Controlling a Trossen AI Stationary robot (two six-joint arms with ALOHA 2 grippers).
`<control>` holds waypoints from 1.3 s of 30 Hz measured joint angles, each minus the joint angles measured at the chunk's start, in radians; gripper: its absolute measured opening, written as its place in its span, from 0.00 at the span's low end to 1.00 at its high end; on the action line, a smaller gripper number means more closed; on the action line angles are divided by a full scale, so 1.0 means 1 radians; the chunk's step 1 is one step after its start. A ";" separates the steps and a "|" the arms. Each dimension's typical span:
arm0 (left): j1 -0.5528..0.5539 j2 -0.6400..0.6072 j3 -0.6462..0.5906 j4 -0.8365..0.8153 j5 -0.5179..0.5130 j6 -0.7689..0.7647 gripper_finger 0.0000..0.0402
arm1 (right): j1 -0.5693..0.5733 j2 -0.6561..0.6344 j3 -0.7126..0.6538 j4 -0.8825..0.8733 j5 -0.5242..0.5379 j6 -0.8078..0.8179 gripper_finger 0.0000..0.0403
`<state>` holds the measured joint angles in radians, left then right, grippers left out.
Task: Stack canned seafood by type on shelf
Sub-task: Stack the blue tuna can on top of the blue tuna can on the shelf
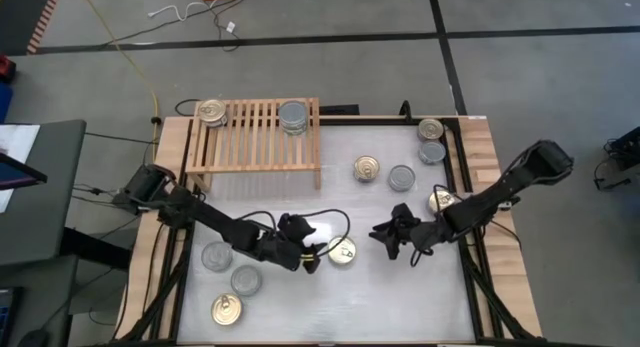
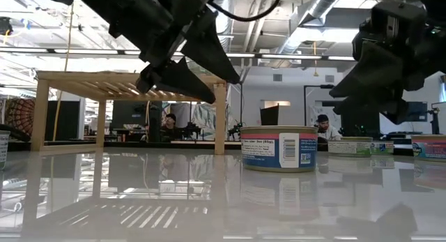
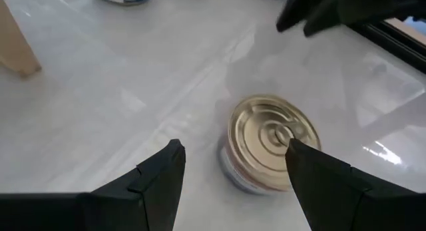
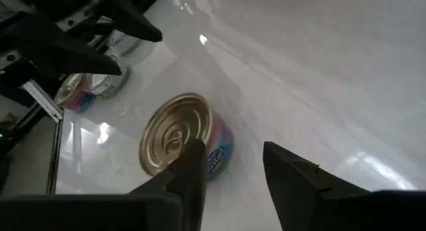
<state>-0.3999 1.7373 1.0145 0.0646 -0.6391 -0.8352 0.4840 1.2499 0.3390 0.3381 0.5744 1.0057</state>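
White tabletop (image 1: 300, 307) bearing wooden shelf (image 1: 255, 137), loose tins (image 1: 342, 251) scattered, more tins on the shelf (image 1: 293, 116)

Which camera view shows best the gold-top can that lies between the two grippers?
The left wrist view: the gold-top can fills the middle, top and side clear. The right wrist view shows it tilted, the high view very small, and the low view only its label side.
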 joint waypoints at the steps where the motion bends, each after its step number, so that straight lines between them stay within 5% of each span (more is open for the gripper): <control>1: 0.001 0.000 0.000 -0.001 0.001 -0.001 0.62 | 0.002 0.018 0.000 0.012 0.005 0.018 0.45; 10: 0.003 0.005 -0.023 -0.002 0.004 -0.104 0.62 | -0.002 0.206 0.001 0.237 0.011 0.083 0.48; 22: 0.008 0.103 -0.021 0.122 0.021 -0.130 0.62 | 0.005 0.386 0.147 0.241 -0.001 0.044 0.48; 31: 0.007 0.130 -0.021 0.176 0.075 -0.150 0.62 | 0.007 0.407 0.161 0.208 -0.002 0.068 0.46; 39: 0.008 0.130 -0.022 0.161 0.077 -0.192 0.62 | 0.009 0.407 0.161 0.208 -0.002 0.075 0.35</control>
<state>-0.3916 1.8675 0.9928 0.2260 -0.5621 -1.0271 0.4931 1.6571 0.4995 0.5463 0.5724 1.0804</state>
